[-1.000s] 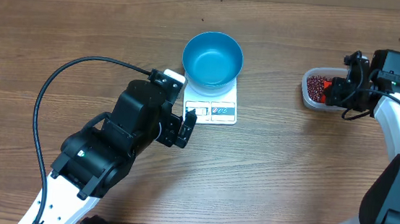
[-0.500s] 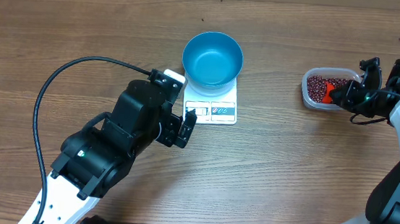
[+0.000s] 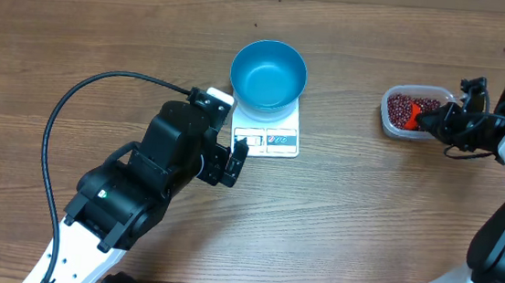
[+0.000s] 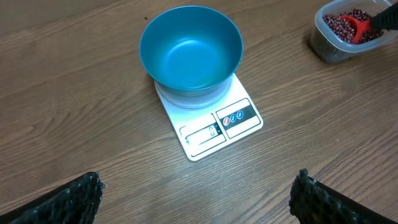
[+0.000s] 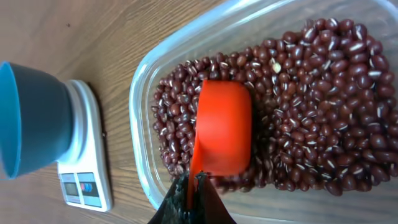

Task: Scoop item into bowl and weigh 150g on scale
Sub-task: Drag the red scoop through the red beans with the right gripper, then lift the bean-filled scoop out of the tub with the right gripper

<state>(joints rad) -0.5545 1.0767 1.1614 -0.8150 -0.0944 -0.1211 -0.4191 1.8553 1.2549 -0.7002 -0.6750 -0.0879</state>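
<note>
From overhead I look straight down on the whole table (image 3: 365, 215). My left wrist camera stands back, tilted down at the bowl (image 4: 190, 50) on the scale (image 4: 211, 124); my right wrist camera hangs close over the tub (image 5: 140, 124) of beans (image 5: 311, 93). All three views share bowl, scale and tub

Bowl (image 3: 268, 73): bright blue plastic, round and deep, upright, interior empty. I find it seated on the far part of the scale (image 3: 275, 142).

Scale: flat, white, rectangular, lying level on the counter (image 3: 365, 215). Display and blue-marked buttons along its near edge are uncovered; reading not legible.

Beans (image 5: 311, 112): small, glossy, dark red-brown, massed in a clear tub (image 5: 138, 124) well to my right of the scale, with a red-orange scoop (image 5: 224, 127) bedded among them.
</note>
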